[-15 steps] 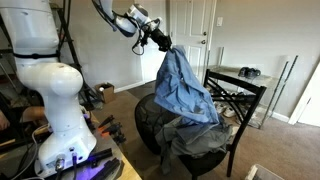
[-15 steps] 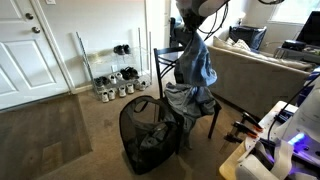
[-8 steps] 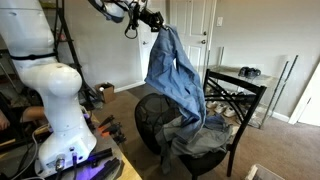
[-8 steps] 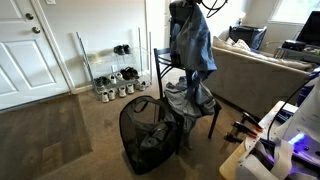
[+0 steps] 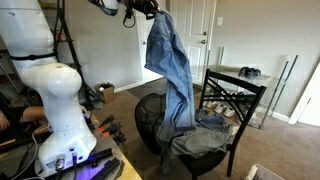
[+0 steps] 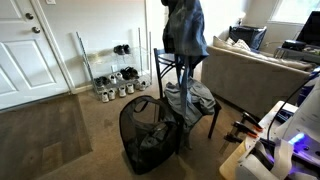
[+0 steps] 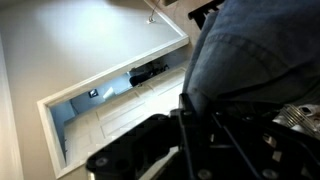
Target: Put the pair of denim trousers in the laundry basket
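Faded matt denim for the jeans [image 5: 172, 70]; soft black mesh for the basket [image 6: 140, 138]; matt black metal for the chair [image 5: 236, 81]; glossy white plastic on the robot base [image 5: 55, 90]; rough carpet [image 6: 60, 135].

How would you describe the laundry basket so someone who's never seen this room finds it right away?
Find the black metal chair on the carpet. The laundry basket sits on the floor beside it, towards the white door. It is round, black, soft mesh, unlike the rigid barred chair or the grey garment draped there.
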`<state>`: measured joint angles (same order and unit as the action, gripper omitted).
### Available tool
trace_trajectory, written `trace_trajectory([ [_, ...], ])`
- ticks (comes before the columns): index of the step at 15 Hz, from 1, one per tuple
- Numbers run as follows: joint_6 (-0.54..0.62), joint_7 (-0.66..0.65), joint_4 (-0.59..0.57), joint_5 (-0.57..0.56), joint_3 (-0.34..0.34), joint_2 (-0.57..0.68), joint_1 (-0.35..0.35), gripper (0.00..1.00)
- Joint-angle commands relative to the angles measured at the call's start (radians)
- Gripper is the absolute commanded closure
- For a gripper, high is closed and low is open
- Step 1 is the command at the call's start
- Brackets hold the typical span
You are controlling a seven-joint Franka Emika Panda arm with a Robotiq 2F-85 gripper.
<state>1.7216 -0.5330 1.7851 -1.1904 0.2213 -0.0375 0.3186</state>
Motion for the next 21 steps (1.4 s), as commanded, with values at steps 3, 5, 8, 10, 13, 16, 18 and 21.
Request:
trace_trajectory([
  [3,-0.056,0.112,-0.099,-0.120,0.062,-0.022,-0.007,0.97],
  [5,-0.110,0.130,-0.160,-0.137,0.100,-0.005,0.018,0.97],
  [8,-0.198,0.163,-0.252,-0.185,0.146,0.018,0.041,0.97],
  [10,-0.251,0.192,-0.313,-0.225,0.175,0.036,0.062,0.97],
  [13,-0.280,0.237,-0.387,-0.277,0.200,0.064,0.090,0.97],
  [16,-0.259,0.260,-0.444,-0.316,0.208,0.093,0.111,0.97],
  [18,-0.245,0.267,-0.485,-0.343,0.209,0.123,0.126,0.97],
  [21,-0.227,0.267,-0.546,-0.396,0.211,0.171,0.158,0.97],
])
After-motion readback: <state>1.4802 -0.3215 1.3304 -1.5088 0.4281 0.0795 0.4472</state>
